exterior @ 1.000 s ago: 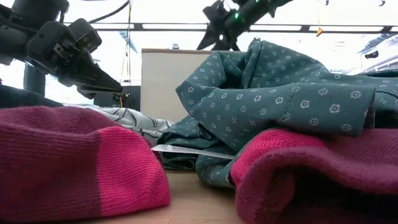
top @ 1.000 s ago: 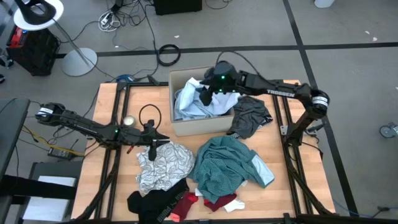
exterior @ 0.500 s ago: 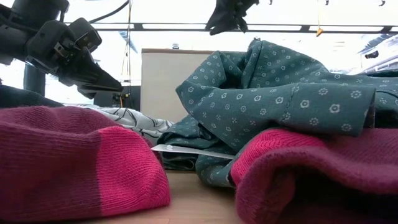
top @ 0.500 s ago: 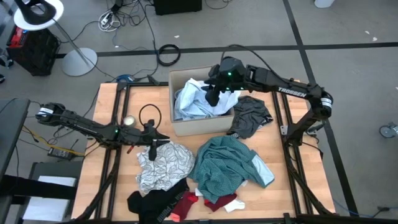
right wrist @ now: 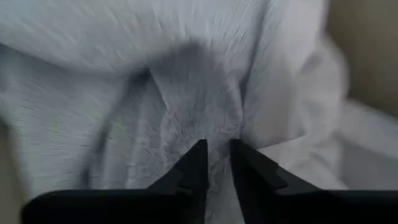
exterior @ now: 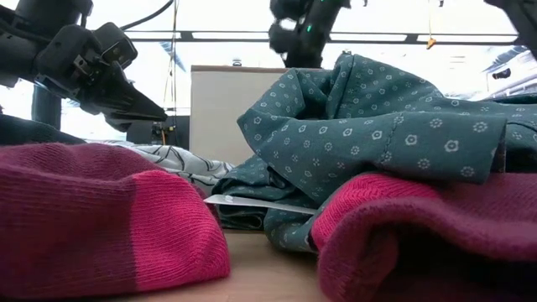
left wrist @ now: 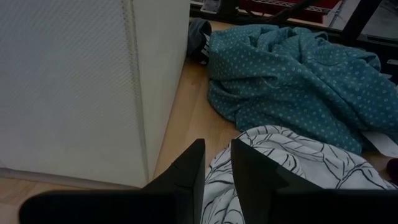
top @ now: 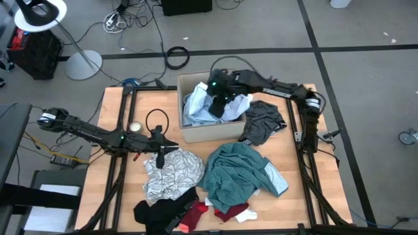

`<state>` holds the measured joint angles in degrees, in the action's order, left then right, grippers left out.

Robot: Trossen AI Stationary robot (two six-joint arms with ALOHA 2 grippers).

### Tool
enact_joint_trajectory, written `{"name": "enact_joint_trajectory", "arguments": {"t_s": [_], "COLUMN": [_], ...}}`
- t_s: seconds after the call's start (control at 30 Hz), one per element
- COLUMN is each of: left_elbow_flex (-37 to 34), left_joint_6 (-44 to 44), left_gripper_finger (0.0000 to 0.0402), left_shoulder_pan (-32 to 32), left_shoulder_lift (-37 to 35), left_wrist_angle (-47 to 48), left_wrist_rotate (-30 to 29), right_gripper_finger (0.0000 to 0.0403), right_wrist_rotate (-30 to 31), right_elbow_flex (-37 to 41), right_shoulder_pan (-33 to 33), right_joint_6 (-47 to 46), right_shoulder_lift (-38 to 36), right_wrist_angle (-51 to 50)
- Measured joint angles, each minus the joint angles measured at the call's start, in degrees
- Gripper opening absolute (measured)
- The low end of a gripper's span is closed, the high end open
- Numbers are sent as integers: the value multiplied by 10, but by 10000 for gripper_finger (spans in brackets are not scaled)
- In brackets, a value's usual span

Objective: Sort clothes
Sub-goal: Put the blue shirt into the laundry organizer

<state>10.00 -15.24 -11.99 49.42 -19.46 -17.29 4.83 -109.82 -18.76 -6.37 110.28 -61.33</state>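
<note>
While inside box (top: 191, 132), right tool (top: 217, 104) nips pale blue garment (top: 198, 108)

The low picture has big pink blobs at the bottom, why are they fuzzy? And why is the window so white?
In the low view the red socks lie right by the lens, too near to be sharp, while the teal shirt behind looks crisper; the bright room behind washes out to white, leaving the left gripper as a dark shape.

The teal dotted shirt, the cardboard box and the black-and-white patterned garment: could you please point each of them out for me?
teal dotted shirt (top: 236, 171), high view, middle of the crumpled fabric.
cardboard box (top: 210, 132), high view, its near outer wall.
black-and-white patterned garment (top: 171, 172), high view, centre of the cloth.
</note>
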Motion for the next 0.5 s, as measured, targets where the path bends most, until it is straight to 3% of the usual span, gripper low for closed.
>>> {"name": "enact_joint_trajectory", "arguments": {"t_s": [0.17, 0.5], "left_elbow_flex": [0, 0], "left_joint_6": [0, 0], "left_gripper_finger": [83, 83], "left_shoulder_pan": [0, 0], "left_shoulder_lift": [0, 0], "left_wrist_angle": [0, 1], "left_wrist_rotate": [0, 0], "right_gripper_finger": [8, 17], "right_wrist_rotate": [-22, -62], "right_elbow_flex": [0, -3], "right_shoulder_pan": [-6, -18], "right_joint_6": [0, -15], "right_shoulder_lift": [74, 171], "right_wrist_angle": [19, 24]}}
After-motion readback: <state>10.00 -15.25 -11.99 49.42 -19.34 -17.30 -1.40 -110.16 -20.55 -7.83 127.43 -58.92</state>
